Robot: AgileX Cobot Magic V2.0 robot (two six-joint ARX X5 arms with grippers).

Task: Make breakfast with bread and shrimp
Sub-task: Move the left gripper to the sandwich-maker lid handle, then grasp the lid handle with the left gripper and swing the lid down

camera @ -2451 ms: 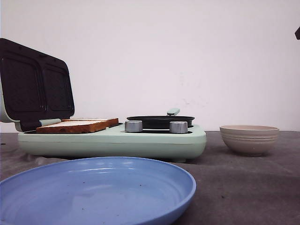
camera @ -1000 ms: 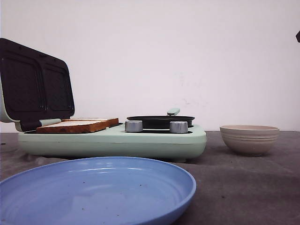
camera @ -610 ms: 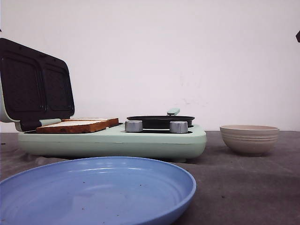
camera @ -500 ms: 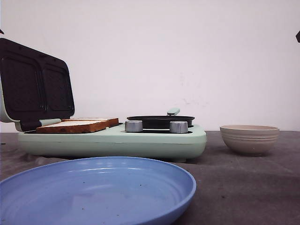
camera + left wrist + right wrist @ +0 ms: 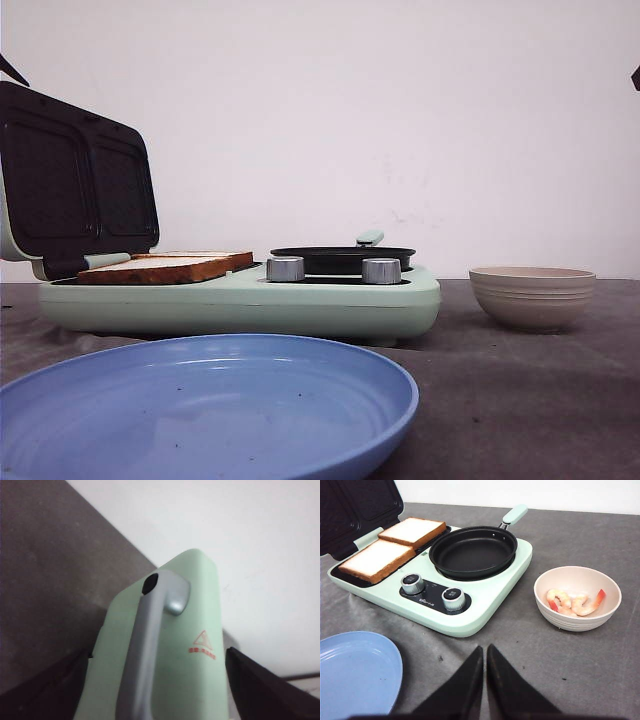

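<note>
A pale green breakfast maker [image 5: 300, 300] is sitting on a grey table [image 5: 520, 400], with its dark-lined lid [image 5: 75, 180] standing open at the left end. Two square slices of bread [image 5: 395, 545] with brown crusts are lying side by side on the dark grill plate under that lid, touching each other along one edge. To the right of the bread, a black frying pan [image 5: 473, 551] with a green handle is resting on the same appliance, and two silver knobs [image 5: 434, 592] are sitting along its near edge. A beige ribbed bowl [image 5: 615, 602] is standing on the table to the right of the appliance, apart from it, and the pinkish shrimp [image 5: 572, 602] are lying inside it. A blue plate [image 5: 200, 420] is sitting nearest the camera, in front of the appliance, toward the left.

The right gripper [image 5: 485, 655] is hanging above the table on the near side of the appliance, between the plate and the bowl, with its two dark fingers pressed together and holding nothing. The left gripper [image 5: 155, 715] is hovering over the green back of the raised lid, where a grey handle [image 5: 150, 630] is running down the middle; its dark fingers are spread wide apart to either side of the lid, not clearly touching it.
</note>
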